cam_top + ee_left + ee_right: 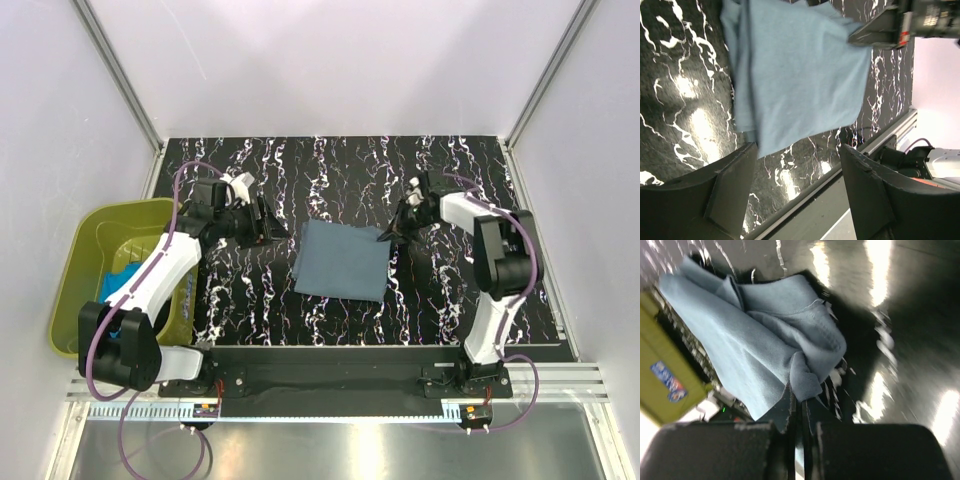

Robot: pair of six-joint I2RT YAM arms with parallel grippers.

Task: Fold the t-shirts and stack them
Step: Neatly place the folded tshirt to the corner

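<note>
A slate grey-blue t-shirt (340, 260) lies folded into a rough square in the middle of the black marbled table. My right gripper (388, 234) is at its right edge, shut on a bunched fold of the cloth (807, 377) pinched at the tips (801, 396). My left gripper (272, 228) hovers just left of the shirt, open, with nothing between its fingers (735, 185); the shirt (800, 70) lies ahead of them. A turquoise t-shirt (118, 278) sits crumpled in the tub.
An olive-green plastic tub (75, 250) stands off the table's left edge, beside the left arm. White walls enclose the table at the back and sides. A metal rail (330, 385) runs along the near edge by the arm bases.
</note>
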